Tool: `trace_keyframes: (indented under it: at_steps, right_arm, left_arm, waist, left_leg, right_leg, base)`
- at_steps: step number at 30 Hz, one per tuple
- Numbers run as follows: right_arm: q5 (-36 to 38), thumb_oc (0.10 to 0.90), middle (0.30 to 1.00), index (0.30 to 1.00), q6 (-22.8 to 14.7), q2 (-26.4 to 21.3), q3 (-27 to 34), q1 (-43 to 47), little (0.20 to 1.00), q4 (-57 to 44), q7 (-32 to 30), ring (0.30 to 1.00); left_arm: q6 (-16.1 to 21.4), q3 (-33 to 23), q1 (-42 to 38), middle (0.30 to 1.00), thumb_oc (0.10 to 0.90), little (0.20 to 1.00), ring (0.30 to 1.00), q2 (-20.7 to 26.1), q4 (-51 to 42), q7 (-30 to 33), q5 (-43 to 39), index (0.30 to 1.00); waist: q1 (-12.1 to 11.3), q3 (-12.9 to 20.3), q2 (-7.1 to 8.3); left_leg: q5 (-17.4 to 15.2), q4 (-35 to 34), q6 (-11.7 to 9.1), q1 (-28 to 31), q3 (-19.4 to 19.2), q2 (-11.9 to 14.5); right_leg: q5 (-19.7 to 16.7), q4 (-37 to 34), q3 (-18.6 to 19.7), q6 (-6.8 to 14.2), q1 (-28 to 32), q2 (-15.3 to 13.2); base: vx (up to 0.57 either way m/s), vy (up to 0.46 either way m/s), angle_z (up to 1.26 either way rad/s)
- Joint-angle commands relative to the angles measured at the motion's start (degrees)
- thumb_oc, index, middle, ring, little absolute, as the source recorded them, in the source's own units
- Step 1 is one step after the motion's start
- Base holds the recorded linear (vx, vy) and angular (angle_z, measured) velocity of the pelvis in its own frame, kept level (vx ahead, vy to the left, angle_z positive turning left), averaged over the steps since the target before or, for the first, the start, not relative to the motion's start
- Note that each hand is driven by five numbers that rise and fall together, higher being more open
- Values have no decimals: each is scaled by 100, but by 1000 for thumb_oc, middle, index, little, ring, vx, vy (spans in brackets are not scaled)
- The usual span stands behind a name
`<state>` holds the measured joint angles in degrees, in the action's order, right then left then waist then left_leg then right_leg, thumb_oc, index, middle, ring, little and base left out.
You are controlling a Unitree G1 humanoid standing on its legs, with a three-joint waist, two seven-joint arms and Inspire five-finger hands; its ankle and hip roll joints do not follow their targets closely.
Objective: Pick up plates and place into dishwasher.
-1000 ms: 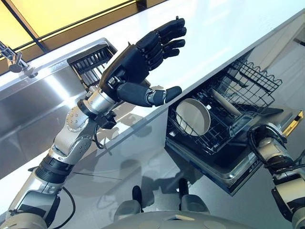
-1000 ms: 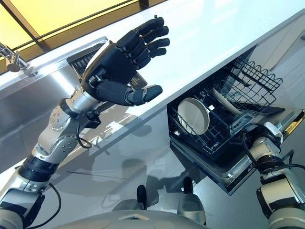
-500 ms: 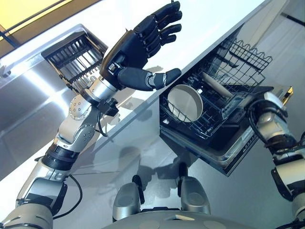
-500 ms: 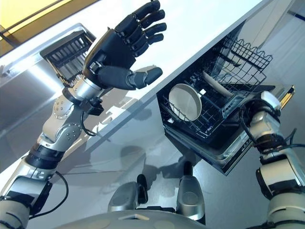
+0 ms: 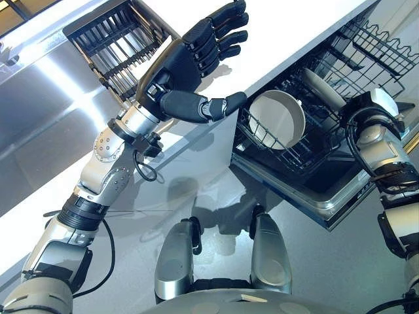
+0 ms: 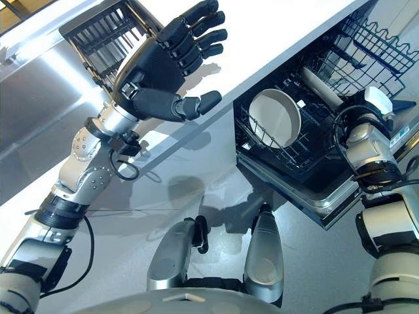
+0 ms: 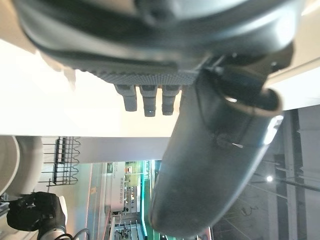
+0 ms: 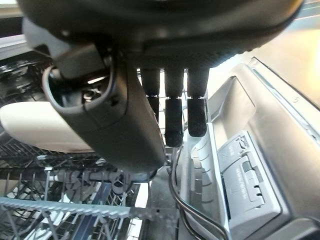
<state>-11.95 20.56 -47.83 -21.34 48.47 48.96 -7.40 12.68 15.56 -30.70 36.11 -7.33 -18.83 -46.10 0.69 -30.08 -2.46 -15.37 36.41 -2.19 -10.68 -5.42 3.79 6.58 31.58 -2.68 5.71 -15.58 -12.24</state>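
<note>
White ceramic is judged stiff, smooth and breakable, so each plate is best taken by its rim. One plate (image 5: pixel 278 118) is stood on edge in the dishwasher rack (image 5: pixel 308 147); a second plate (image 5: pixel 322 87) is leant behind it. The left hand (image 5: pixel 190 65) is held above the counter (image 5: pixel 275 26) with fingers spread, empty. The right hand (image 8: pixel 150 100) is seen over the rack with fingers straight, nothing gripped. A drying rack (image 5: pixel 114 39) is seen in the sink.

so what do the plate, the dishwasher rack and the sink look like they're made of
Plate: probably glazed ceramic, though melamine is possible; off-white, smooth, with a soft sheen. Rack: thin wire, apparently dark-coated metal; an open grid of slim rods. Sink: brushed stainless steel, by its grey surface with streaky bright reflections.
</note>
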Motion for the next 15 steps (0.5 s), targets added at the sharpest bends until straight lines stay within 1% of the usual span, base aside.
trace_keyframes:
  at_steps: [1,3,9,14,15]
  right_arm:
    - [-450,100,300,300,296,-650,-324,364,200,-97,200,300]
    - [-410,100,300,300,435,-655,-341,209,200,91,307,300]
    - [-345,100,300,300,372,-751,-303,119,200,584,333,300]
    - [-306,100,300,300,206,-724,-268,-9,200,656,338,300]
    - [-256,100,300,300,126,-703,-240,-37,200,622,308,300]
  left_arm:
    - [710,-392,-67,900,800,900,900,-80,-458,39,-400,900]
    - [607,-399,-47,900,800,900,900,-96,-498,63,-372,900]
    - [533,-358,-67,900,800,900,900,-68,-533,10,-448,900]
    - [521,-355,-54,900,800,900,900,-131,-520,-21,-423,900]
    - [535,-354,-59,900,800,900,900,-140,-501,-30,-412,900]
  waist:
    - [-96,391,193]
    - [-115,380,229]
    - [-167,350,287]
    - [-144,343,312]
    - [-135,344,308]
  left_leg:
    - [-12,130,264,66,341,-32]
    - [-5,103,274,131,353,-36]
    - [-11,51,282,219,382,-43]
    - [-51,75,284,250,378,-26]
    - [-55,85,288,236,375,-26]
  right_leg:
    - [576,686,-184,-573,590,179]
    - [575,687,-197,-574,651,179]
    - [576,658,-241,-568,745,194]
    - [595,637,-236,-572,785,227]
    - [597,645,-226,-576,768,236]
  base:
    - [97,0,2]
    - [78,-9,2]
    - [18,-20,6]
    - [8,-9,2]
    - [0,0,0]
